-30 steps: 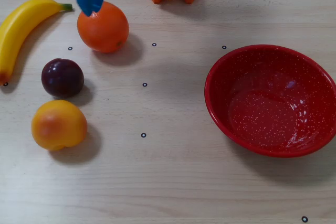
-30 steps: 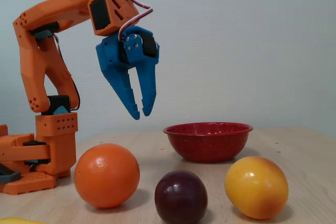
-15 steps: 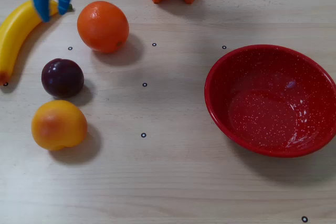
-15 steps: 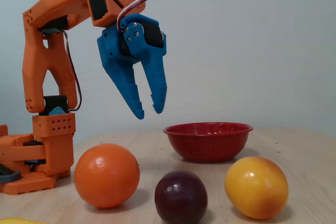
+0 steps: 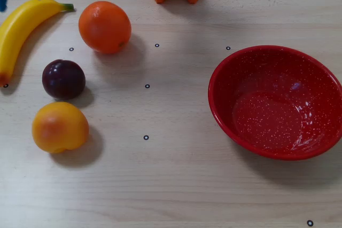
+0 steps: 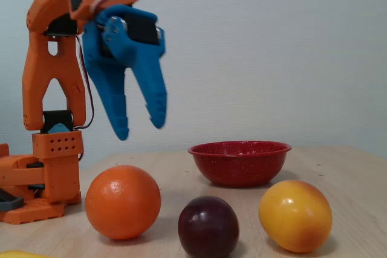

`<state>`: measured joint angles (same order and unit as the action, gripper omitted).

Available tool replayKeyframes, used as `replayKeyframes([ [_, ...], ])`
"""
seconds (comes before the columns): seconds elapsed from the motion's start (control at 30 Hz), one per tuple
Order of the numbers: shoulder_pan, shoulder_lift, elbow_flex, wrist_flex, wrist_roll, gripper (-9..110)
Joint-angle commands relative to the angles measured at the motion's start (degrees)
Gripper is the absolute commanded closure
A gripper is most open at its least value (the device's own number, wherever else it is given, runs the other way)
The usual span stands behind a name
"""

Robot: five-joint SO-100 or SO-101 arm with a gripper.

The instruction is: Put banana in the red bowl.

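A: How does the hand (image 6: 139, 130) stand?
B: Spread wide and holding nothing, raised off the bench (image 5: 176, 185), hanging over the far left corner in the overhead view.

A: And the banana (image 5: 24, 25)?
B: Flat along the bench's left edge, stem toward the far edge, beside the orange (image 5: 105, 26).

A: The red bowl (image 5: 276, 101)?
B: By the right edge, well apart.

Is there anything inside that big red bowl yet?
No. In the overhead view the red bowl shows only its own white-speckled bottom, with nothing covered. The banana lies on the table at far left, beside the orange, and the open pincer hangs above, holding nothing.
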<state>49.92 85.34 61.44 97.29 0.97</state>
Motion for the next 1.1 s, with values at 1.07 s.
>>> replayKeyframes([
  [1.07,13.27,-18.11,-12.04,9.05,19.69,57],
])
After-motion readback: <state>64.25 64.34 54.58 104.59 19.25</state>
